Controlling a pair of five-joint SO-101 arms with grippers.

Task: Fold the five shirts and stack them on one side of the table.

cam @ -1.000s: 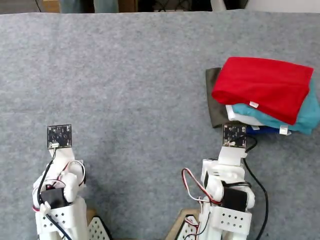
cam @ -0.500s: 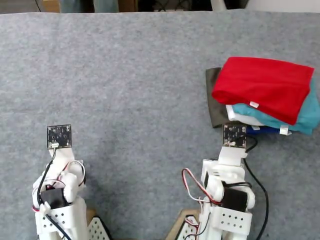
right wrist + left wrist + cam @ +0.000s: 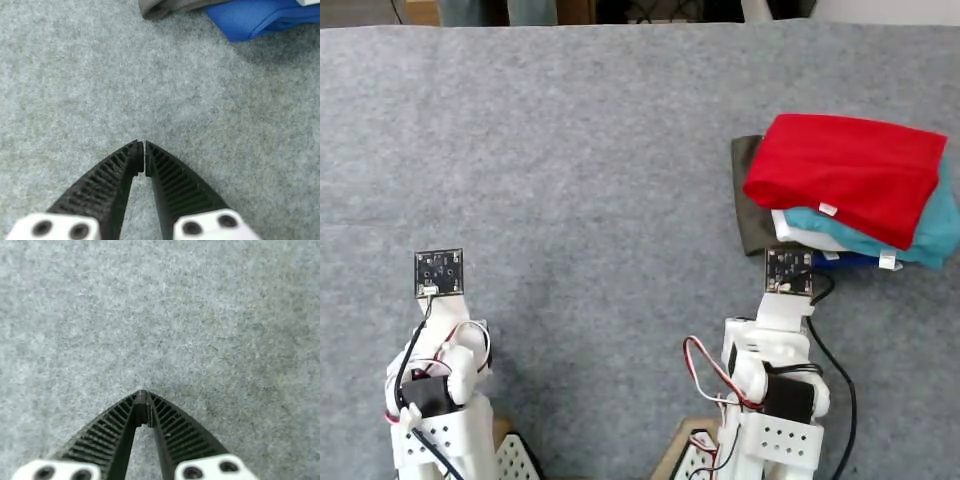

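Observation:
A stack of folded shirts lies at the right side of the table: a red shirt on top, a teal shirt under it, then a white one, a blue shirt and a dark grey shirt at the bottom. My right gripper is shut and holds nothing, just above the felt a little in front of the stack. Over bare felt at the front left, my left gripper is shut with nothing in it. Both arms are drawn back at the near edge.
Grey felt covers the whole table. The left and middle of it offer free room. Wires hang at the right arm's base.

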